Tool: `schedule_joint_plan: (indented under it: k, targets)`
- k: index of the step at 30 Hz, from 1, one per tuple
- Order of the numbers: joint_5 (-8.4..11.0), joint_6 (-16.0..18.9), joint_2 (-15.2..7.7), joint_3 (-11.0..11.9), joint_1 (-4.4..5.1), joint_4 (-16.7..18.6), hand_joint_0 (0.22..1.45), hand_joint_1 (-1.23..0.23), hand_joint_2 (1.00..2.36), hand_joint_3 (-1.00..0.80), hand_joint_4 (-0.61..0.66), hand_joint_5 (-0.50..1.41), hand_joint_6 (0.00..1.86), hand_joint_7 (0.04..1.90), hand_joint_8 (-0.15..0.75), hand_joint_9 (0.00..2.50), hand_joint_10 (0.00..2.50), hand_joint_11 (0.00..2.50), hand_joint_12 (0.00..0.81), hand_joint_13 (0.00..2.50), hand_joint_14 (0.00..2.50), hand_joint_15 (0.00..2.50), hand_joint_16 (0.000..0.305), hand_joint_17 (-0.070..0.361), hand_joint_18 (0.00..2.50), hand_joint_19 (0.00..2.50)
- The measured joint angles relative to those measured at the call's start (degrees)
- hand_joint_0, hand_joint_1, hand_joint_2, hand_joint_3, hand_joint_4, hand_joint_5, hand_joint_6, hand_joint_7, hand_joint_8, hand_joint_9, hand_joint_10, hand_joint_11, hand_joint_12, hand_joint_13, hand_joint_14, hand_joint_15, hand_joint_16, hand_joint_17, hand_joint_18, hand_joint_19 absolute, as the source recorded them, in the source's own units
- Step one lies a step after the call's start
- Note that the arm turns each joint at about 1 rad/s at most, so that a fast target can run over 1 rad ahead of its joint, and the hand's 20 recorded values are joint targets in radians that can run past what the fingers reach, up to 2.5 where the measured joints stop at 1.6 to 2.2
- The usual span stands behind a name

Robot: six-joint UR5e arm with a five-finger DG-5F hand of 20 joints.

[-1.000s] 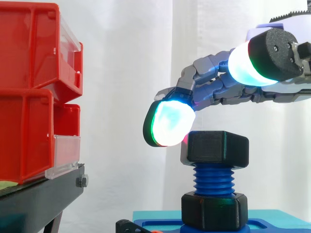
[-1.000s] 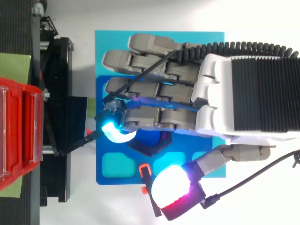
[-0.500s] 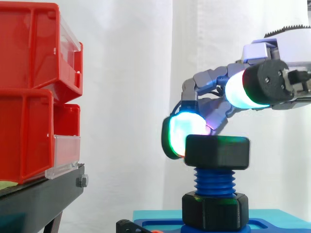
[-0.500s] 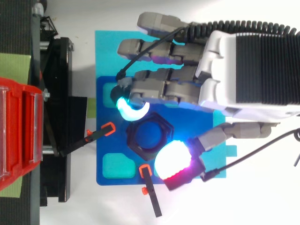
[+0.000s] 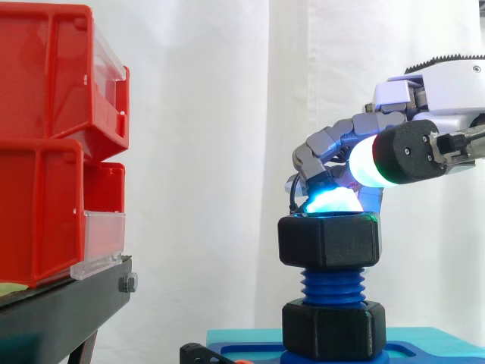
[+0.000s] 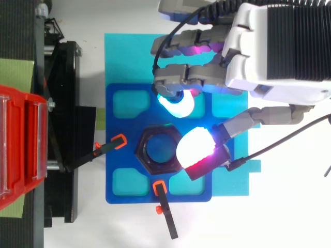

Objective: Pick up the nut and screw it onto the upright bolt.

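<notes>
The black hex nut (image 5: 329, 241) (image 6: 150, 159) sits threaded on the upright blue bolt (image 5: 332, 284), above a second black nut (image 5: 333, 330) at the bolt's foot. My hand (image 6: 279, 46) reaches in from the right, open, with loosely bent fingers. One cyan-glowing fingertip (image 5: 330, 201) (image 6: 176, 106) rests at the nut's far top edge. The thumb pad (image 5: 367, 161) (image 6: 195, 150) hovers higher than the nut, over its right side, and nothing is pinched.
The bolt stands on a blue base plate (image 6: 119, 191) with cyan recesses, on a teal mat (image 6: 124, 51). Two orange-tipped black clips (image 6: 119, 140) (image 6: 159, 187) lie beside the nut. Red bins (image 5: 53, 144) (image 6: 20, 150) on a black stand (image 5: 68, 303) are at the left.
The hand moved level over the nut and turned it; the fingertip moved from the nut's left side to its far edge. The nut sits slightly lower.
</notes>
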Motion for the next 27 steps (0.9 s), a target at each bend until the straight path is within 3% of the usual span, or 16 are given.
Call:
schedule_joint_plan:
  k: [5,12,21,27]
  targets:
    - [-0.32,0.1,0.0,0.0,-0.49,0.1,0.53,-0.37,1.0,-0.5,0.21,-0.05,0.5,0.96,0.162,1.06,0.0,0.0,0.218,0.51,0.0,0.0,0.021,0.047,0.09,0.0]
    - [-1.02,0.0,0.0,0.0,-1.3,-0.7,0.51,-0.36,1.0,-0.5,0.17,-0.12,0.5,0.75,0.165,0.75,0.0,0.0,0.254,0.34,0.0,0.0,0.028,0.064,0.0,0.0]
    - [-2.2,0.1,0.1,0.5,-1.86,-2.1,0.49,-0.29,1.0,-0.5,0.12,-0.18,0.5,0.62,0.165,0.43,0.0,0.0,0.287,0.13,0.0,0.0,0.036,0.081,0.0,0.0]
    - [-3.83,0.4,0.0,0.8,-0.95,0.0,0.48,-0.17,1.0,-0.5,0.12,-0.19,0.5,0.61,0.177,0.35,0.0,0.0,0.306,0.04,0.0,0.0,0.041,0.091,0.0,0.0]
